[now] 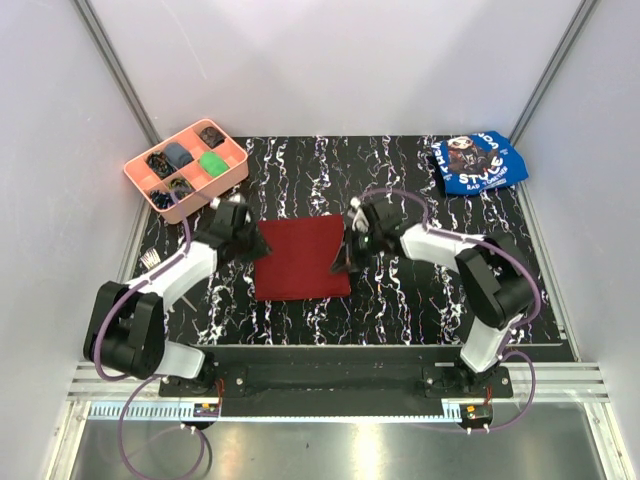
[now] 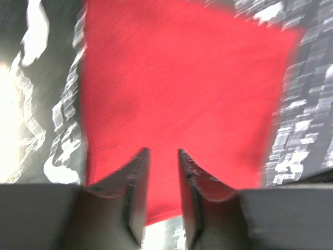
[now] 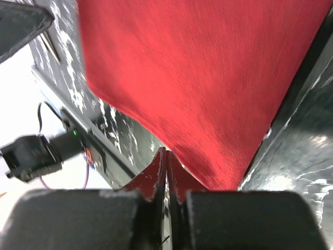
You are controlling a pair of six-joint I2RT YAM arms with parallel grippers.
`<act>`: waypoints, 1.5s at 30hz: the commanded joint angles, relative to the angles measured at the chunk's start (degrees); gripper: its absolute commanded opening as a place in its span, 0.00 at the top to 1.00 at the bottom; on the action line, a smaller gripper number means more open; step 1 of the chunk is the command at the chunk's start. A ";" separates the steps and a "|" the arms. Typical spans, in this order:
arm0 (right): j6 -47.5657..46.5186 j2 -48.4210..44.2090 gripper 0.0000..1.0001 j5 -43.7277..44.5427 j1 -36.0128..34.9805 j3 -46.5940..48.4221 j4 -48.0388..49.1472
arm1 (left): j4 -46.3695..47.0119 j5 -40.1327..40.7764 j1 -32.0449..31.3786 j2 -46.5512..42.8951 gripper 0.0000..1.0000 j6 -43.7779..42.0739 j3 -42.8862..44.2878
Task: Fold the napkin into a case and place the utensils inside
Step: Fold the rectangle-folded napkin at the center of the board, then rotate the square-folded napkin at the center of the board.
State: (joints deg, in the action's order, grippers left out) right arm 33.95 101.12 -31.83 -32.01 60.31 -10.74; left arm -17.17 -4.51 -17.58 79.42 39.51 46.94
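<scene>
From my top camera the dark red napkin [image 1: 300,258] lies spread as a near-square in the middle of the frame on the black marbled table [image 1: 400,300], not folded into a strip. The left gripper [image 1: 258,243] sits at the napkin's upper left corner. In its wrist view the left gripper [image 2: 163,152] has its two fingers a narrow gap apart, with only the flat red cloth [image 2: 182,94] showing between and beyond them, so I read it as partly parted and holding nothing. The right gripper [image 1: 345,262] is at the napkin's right edge. In its wrist view the right gripper [image 3: 166,152] has its tips pressed together on the cloth's edge, and the napkin [image 3: 208,67] lies flat at them. The utensils [image 1: 152,260] show as thin silvery bits at the table's far left, too small to tell apart. A pink compartment tray [image 1: 133,168] sits upper left and a blue printed cloth [image 1: 478,162] upper right
</scene>
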 commanded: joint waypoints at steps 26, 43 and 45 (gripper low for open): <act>3.22 -4.90 0.98 0.20 1.07 -11.18 7.04 | -2.25 -6.74 -8.17 -11.92 0.69 5.23 -15.55; -2.80 1.26 0.94 11.51 12.48 -9.65 4.17 | 6.96 -5.68 -24.32 -3.40 0.69 17.26 -20.41; -7.65 3.46 0.90 13.63 15.64 -2.70 -4.31 | 5.23 -3.93 -29.68 -1.38 0.67 19.02 -17.34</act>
State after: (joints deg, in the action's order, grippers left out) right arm 37.10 100.29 -29.45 -22.52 46.19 -3.18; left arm -8.91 -9.45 -39.72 73.56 53.49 27.42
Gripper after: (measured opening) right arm 0.071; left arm 0.311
